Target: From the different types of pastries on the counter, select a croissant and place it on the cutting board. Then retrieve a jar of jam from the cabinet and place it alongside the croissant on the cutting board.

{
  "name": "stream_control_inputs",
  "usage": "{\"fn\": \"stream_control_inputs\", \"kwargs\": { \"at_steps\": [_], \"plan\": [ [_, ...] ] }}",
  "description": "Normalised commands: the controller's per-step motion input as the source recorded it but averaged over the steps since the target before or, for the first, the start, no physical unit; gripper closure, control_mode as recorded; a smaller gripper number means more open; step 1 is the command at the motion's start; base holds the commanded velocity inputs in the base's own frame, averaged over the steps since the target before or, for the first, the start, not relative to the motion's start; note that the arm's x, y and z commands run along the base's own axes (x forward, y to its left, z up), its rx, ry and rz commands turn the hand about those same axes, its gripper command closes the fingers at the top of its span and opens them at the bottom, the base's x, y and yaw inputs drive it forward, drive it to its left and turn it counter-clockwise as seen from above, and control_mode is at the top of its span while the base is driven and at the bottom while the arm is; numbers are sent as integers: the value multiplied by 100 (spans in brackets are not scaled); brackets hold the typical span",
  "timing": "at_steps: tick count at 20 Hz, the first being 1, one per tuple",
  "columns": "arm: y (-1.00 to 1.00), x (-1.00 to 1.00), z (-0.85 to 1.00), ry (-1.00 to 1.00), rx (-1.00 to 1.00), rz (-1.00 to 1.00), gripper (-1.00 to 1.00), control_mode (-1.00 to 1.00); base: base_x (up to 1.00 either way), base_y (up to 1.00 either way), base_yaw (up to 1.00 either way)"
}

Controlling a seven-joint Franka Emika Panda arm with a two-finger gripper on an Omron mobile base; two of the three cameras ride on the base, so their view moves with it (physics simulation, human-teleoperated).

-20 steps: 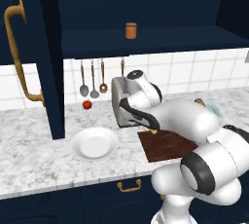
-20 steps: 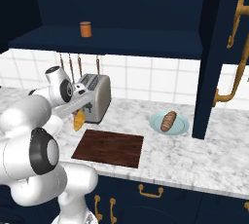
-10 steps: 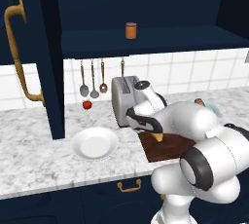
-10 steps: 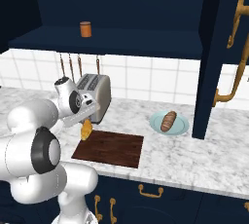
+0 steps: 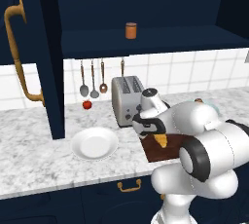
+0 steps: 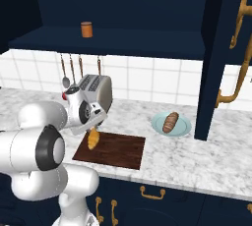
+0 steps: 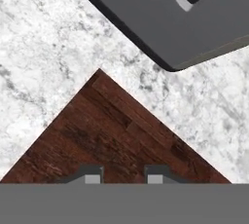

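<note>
Gripper (image 6: pixel 91 132) is hanging over the left end of the cutting board (image 6: pixel 118 150), fingers pinched together on the croissant (image 6: pixel 92 139). The croissant is dangling upright below the fingertips, its lower tip close above the board's surface; whether it is touching the wood cannot be told from either base view. In the left base view the same croissant (image 5: pixel 161 140) is showing against the board (image 5: pixel 160 151), just under the dark hand (image 5: pixel 151 131).

The hand view is looking down on a corner of the board (image 7: pixel 107 135) lying on the marbled counter (image 7: pixel 44 47), with the two fingertips (image 7: pixel 92 179) standing close together at the bottom edge; the grey toaster (image 7: pixel 160 13) is sitting just beyond that corner.

Toaster (image 6: pixel 95 90) is standing behind the board, against the tiled wall. To the right of the board, the brown bun (image 6: pixel 171 121) is lying on a pale blue plate (image 6: pixel 182 127). A round white plate (image 5: pixel 94 143) is sitting on the counter (image 5: pixel 34 159) left of the board.

The jar of jam (image 6: pixel 86 29) is standing upright on the shelf of the open cabinet (image 6: pixel 123 41), above the toaster, well apart from the gripper.
</note>
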Motion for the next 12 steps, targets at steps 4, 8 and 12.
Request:
{"fn": "stream_control_inputs", "kwargs": {
  "at_steps": [4,8,12],
  "plan": [
    [-2,0,-10,0,1,1,100,-100,0,0,0],
    [-1,0,-26,0,0,2,100,-100,0,0,0],
    [-4,0,-24,0,0,1,100,-100,0,0,0]
  ]
}}
